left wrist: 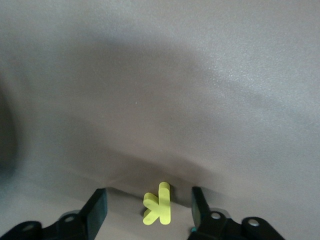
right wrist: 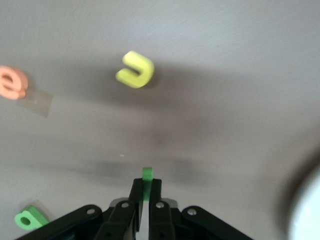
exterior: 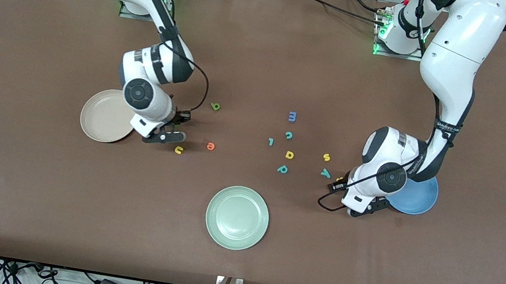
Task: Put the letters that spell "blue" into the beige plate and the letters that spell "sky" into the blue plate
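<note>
The green plate (exterior: 237,217) is seen nearest the camera on the brown table (exterior: 31,191). The left gripper (left wrist: 150,212) is lowered beside the blue plate (exterior: 416,199), its fingers parted around the yellow k (left wrist: 158,209). The right gripper (right wrist: 145,200) is clenched on a green l (right wrist: 146,181) beside the beige plate (exterior: 105,115), with the u (right wrist: 135,70) and e (right wrist: 11,82) just ahead.

The u (exterior: 178,150) lay just beside the e (exterior: 210,146), both near the beige plate (exterior: 98,126) at the right arm's end. The k (left wrist: 158,209) sat beside the blue plate (exterior: 421,203).
</note>
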`<state>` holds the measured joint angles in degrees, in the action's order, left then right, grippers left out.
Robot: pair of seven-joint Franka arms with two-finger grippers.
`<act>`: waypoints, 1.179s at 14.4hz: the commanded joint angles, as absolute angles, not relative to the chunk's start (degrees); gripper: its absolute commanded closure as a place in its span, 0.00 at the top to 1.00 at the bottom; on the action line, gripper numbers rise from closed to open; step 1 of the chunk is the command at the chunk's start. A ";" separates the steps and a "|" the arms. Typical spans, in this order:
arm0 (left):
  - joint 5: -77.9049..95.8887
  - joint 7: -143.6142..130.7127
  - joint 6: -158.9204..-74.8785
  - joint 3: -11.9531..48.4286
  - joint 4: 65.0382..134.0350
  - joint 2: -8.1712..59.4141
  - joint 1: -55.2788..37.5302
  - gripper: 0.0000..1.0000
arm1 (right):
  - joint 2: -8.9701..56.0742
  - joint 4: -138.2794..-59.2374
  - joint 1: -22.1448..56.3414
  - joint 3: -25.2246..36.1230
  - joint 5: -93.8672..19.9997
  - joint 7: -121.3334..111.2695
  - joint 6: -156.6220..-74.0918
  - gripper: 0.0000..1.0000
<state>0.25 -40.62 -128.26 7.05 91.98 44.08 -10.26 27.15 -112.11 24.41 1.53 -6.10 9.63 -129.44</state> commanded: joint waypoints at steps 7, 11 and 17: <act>0.44 -41.75 -126.65 7.21 93.51 43.24 -10.81 0.35 | 23.19 -114.60 9.87 5.89 -5.27 0.20 -118.12 0.00; 0.44 -41.66 -126.74 7.21 93.52 43.15 -10.72 0.05 | 26.36 -114.79 6.77 5.80 -5.36 -1.93 -120.50 0.18; 0.09 -37.73 -124.64 6.07 92.55 40.52 -9.85 0.01 | 21.36 -110.57 11.05 3.35 -6.24 -1.40 -115.22 1.00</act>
<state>0.20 -40.73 -127.28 6.96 91.85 43.25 -10.39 24.37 -111.22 7.71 4.81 -5.78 -1.43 -117.34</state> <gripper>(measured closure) 0.762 0.379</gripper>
